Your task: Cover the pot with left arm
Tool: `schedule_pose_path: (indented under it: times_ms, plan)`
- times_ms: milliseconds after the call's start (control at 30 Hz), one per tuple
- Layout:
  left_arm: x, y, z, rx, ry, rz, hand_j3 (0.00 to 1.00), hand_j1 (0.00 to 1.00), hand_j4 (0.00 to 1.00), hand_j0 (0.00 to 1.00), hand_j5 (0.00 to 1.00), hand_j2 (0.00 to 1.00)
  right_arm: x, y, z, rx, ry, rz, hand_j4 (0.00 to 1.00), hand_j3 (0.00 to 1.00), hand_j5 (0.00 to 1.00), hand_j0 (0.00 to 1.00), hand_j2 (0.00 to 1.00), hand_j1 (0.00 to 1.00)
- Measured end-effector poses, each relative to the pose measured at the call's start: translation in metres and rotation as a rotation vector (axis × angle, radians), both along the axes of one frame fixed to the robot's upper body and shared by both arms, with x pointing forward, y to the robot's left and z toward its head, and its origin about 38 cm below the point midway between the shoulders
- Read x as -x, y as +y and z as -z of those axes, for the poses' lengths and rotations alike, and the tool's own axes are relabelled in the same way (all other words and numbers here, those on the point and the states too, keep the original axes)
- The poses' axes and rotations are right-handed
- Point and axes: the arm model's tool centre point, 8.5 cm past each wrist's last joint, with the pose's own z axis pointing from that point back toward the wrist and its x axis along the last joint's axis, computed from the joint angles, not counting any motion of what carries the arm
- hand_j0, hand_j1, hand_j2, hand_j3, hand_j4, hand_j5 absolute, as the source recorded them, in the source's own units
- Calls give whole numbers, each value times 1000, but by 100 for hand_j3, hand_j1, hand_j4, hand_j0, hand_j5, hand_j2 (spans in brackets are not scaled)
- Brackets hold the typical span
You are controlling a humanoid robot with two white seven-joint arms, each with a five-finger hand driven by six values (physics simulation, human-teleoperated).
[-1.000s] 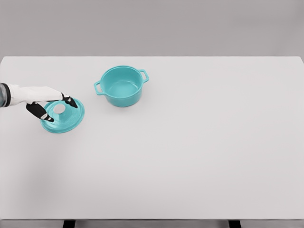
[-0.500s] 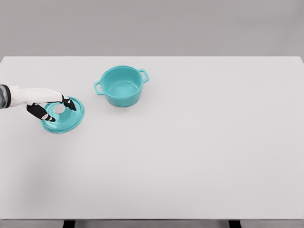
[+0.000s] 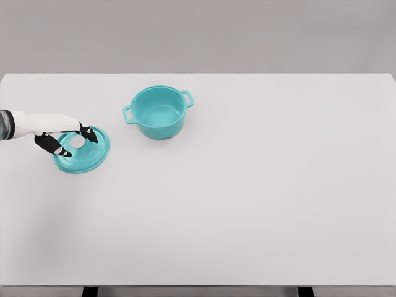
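A teal pot with two side handles stands open and upright on the white table, left of the middle at the back. Its teal lid lies flat on the table to the pot's left and a little nearer, apart from the pot. The lid has a white knob at its centre. My left hand reaches in from the left edge and hovers over the lid, with its black-tipped fingers spread to either side of the knob. A small gap shows on each side of the knob. The right arm is out of view.
Nothing else stands on the table. Its far edge runs just behind the pot, and its front edge lies near the bottom of the picture.
My left hand has drawn slightly to the left over the lid, and its fingers have closed in a little around the knob. Lid and pot have not moved.
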Motion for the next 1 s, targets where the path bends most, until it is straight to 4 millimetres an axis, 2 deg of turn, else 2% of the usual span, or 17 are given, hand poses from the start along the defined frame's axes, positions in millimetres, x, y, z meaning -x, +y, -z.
schedule_pose_path:
  times_ms: [67, 400, 867, 1000]
  plan:
    - [0, 0, 0, 0, 0, 0, 70, 70, 70, 70, 70, 70, 1, 0, 0, 0, 1, 0, 100, 100, 100, 100, 100, 100]
    - [-2, -3, 1, 11, 0, -6, 69, 69, 69, 69, 69, 69, 0, 0, 0, 0, 0, 0, 100, 100, 100, 100, 100, 100]
    - [-2, -5, 2, 10, 2, 4, 47, 47, 47, 47, 47, 47, 0, 0, 0, 0, 0, 0, 100, 100, 100, 100, 100, 100]
    - [-4, -6, -3, 10, -10, 9, 47, 47, 47, 47, 47, 47, 1, 0, 0, 0, 1, 0, 100, 100, 100, 100, 100, 100]
